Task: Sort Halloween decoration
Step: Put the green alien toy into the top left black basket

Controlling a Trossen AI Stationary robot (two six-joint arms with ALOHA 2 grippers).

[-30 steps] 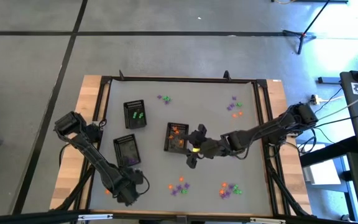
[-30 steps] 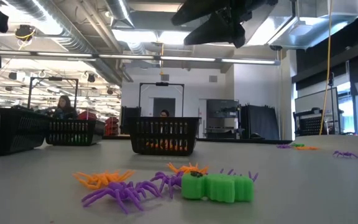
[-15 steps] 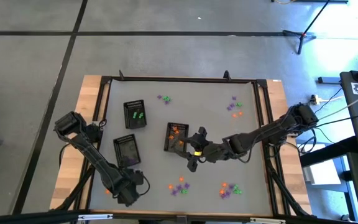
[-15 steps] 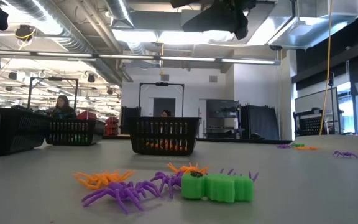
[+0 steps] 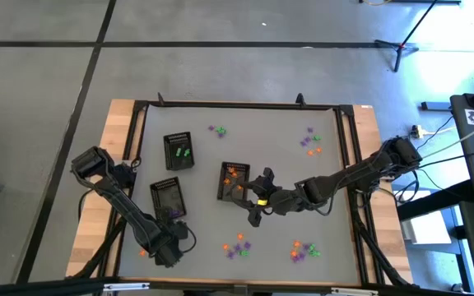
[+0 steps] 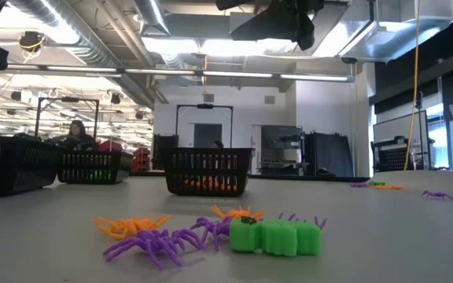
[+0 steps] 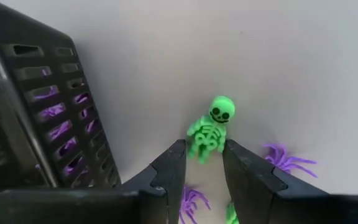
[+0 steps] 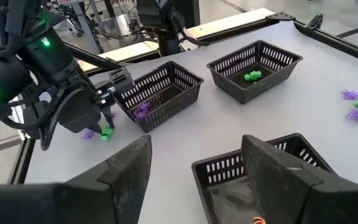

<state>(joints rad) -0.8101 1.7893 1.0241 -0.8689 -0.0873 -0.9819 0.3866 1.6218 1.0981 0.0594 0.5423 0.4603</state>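
Note:
The Halloween decoration lies in small clusters of orange, purple and green trinkets [image 5: 237,245] on the grey table. A green skeleton [image 7: 215,121] lies flat beside the tray that holds purple pieces [image 5: 169,197]. My left gripper [image 7: 202,149] points down at the near left [image 5: 164,247], open, one finger on each side of the skeleton's legs. My right gripper [image 8: 194,168] hangs wide open above the middle tray with orange pieces [image 5: 234,181], holding nothing. My left gripper comes from above with its fingers [image 7: 174,158] on either side of the green skeleton's legs [image 7: 205,146], and the skeleton still lies on the table. Whether the fingers touch it I cannot tell.
A third black tray with green pieces [image 5: 178,150] stands at the far left. More trinket clusters lie at the near right [image 5: 303,249], far right [image 5: 309,141] and far middle [image 5: 217,130]. Purple spiders [image 7: 284,158] lie close to the skeleton. A raised frame [image 5: 237,105] edges the table.
My left gripper has sunk a little toward the table at the near left, over the green skeleton.

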